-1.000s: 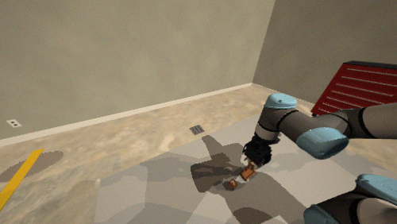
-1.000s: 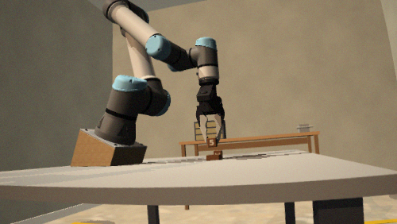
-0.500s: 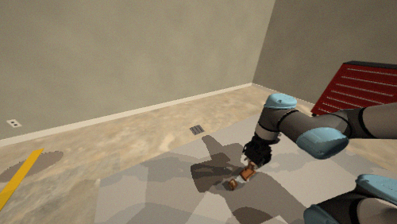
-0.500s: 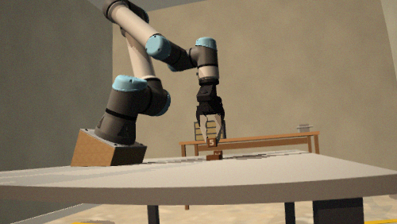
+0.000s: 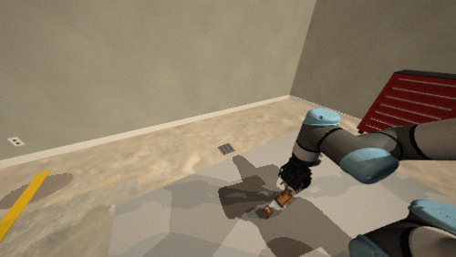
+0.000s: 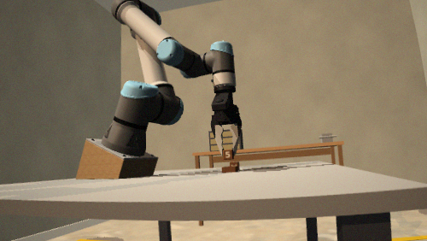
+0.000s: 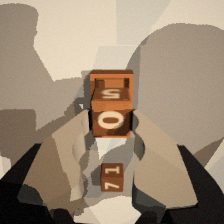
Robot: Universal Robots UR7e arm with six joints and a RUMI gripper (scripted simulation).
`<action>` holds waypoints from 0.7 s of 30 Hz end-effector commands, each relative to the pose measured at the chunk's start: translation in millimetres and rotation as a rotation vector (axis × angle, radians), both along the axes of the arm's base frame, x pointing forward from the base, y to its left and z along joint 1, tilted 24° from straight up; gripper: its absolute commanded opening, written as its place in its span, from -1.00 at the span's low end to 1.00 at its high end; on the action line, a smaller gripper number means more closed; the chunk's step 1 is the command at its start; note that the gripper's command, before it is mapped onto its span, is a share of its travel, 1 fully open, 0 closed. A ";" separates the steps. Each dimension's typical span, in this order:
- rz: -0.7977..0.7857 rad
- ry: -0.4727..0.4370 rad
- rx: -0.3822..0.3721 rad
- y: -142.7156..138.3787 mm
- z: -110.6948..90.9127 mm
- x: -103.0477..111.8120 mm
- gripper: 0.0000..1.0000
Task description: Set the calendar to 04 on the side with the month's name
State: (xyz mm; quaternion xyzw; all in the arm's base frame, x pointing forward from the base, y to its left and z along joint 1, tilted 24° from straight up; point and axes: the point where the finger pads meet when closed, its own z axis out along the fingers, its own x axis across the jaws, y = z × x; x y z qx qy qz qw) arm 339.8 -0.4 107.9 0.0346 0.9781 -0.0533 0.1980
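Note:
My gripper (image 7: pixel 111 110) (image 6: pixel 227 150) (image 5: pixel 286 195) is shut on a brown number cube (image 7: pixel 111 119) (image 6: pixel 227 154). It holds the cube a little above the grey table (image 6: pixel 256 188). In the wrist view the cube shows a 0 on the near face and a 5 on the face above it. In the exterior view the 5 faces the camera. A second brown cube (image 7: pixel 111 177) (image 5: pixel 267 211), showing 1 and 7, lies on the table just below the gripper. An orange-brown frame (image 7: pixel 111 75) shows behind the held cube; I cannot tell if it is the tray.
The robot's wooden base (image 6: pixel 107 164) stands at the table's left. A wooden bench (image 6: pixel 277 150) is behind the table. A red cabinet (image 5: pixel 410 105) stands by the far wall. The table's curved front edge (image 6: pixel 213 209) is near the exterior camera.

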 end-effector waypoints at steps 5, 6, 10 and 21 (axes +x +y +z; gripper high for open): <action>0.000 -0.001 0.000 -0.7 -4.7 2.4 -0.80; 0.000 -0.001 0.000 -0.8 -5.6 2.7 -0.80; 0.000 -0.001 0.000 -1.2 -9.0 4.2 -0.80; 0.000 -0.001 0.000 -2.0 -15.2 6.8 -0.80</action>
